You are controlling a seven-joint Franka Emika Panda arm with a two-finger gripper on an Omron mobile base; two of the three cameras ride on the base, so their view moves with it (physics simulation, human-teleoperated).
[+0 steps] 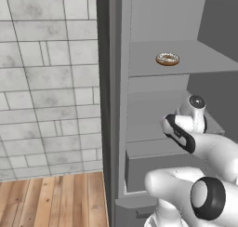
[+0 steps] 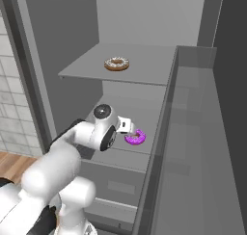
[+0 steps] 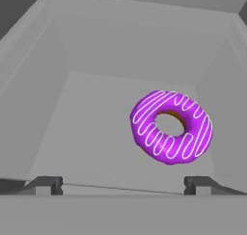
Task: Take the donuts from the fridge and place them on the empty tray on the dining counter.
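Observation:
The fridge [image 1: 114, 105] stands open with plain grey shelves. A brown donut with pale sprinkles [image 1: 167, 59] [image 2: 116, 64] lies on the upper shelf. One shelf down lies the purple iced donut [image 2: 135, 137] [image 3: 171, 126], flat on the shelf. My gripper [image 2: 129, 129] [image 3: 123, 185] reaches into that lower shelf space, open and holding nothing. The purple donut sits just beyond the fingertips, toward the right finger [image 3: 198, 183], apart from both. The tray and the dining counter are out of view.
The open fridge door [image 2: 202, 133] with its inner bins stands close on the right of the arm. A tiled wall [image 1: 46, 82] and wooden floor [image 1: 56, 198] lie left of the fridge. The upper shelf [image 2: 96, 71] overhangs the hand.

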